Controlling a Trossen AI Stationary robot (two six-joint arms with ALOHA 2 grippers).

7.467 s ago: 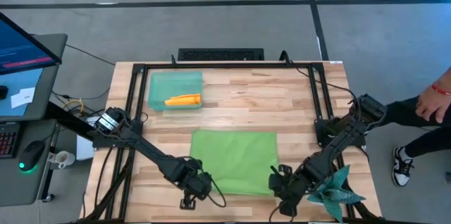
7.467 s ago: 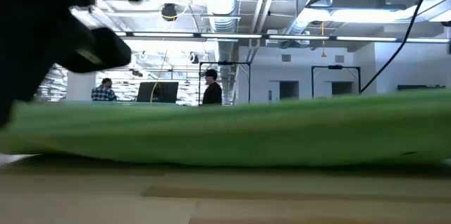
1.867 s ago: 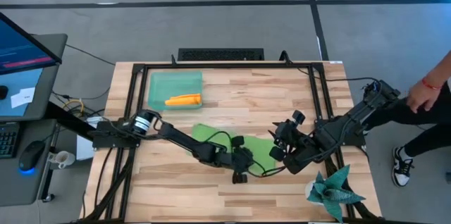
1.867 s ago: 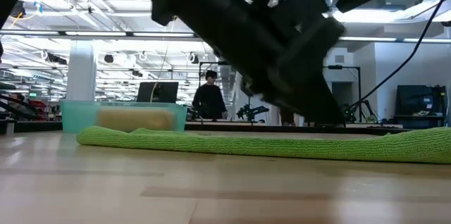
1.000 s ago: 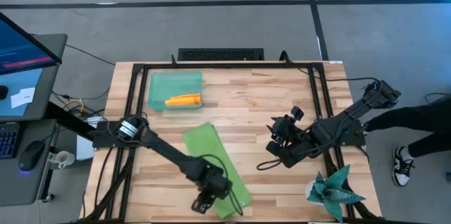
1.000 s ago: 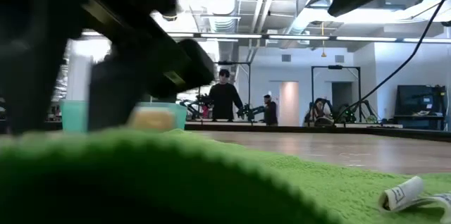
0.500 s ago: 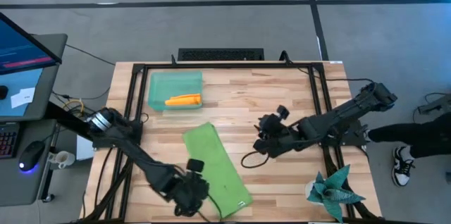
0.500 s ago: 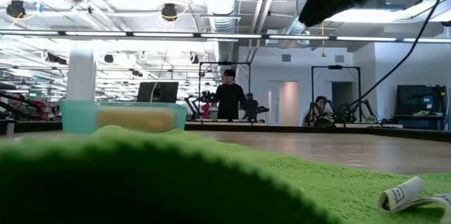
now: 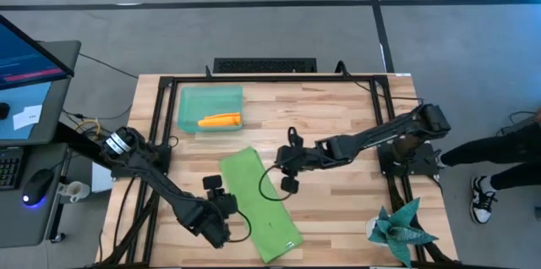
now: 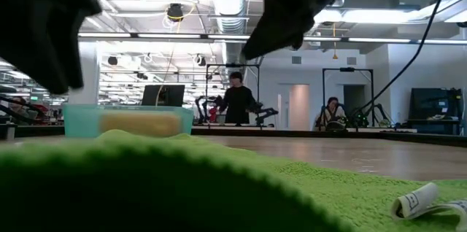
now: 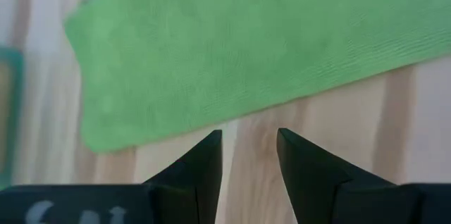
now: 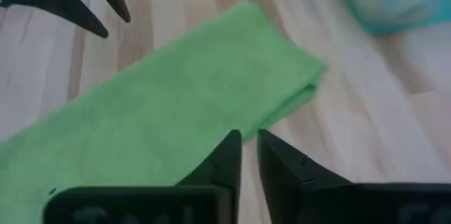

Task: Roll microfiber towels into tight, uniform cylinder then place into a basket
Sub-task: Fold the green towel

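So the lime green towel (image 9: 260, 205) lay folded into a long fuzzy strip, running diagonally away from the basket (image 9: 210, 108) toward the table's (image 9: 338, 210) near edge. That translucent mint tray sat by the far left corner with the rolled orange towel (image 9: 220, 119) inside. The left gripper (image 9: 218, 191) hovered beside the strip's left edge, fingers apart, holding nothing. The right gripper (image 9: 286, 176) hung just off the strip's right edge, fingers nearly together and empty. Plenty of bare wooden planks lay open right of the strip.
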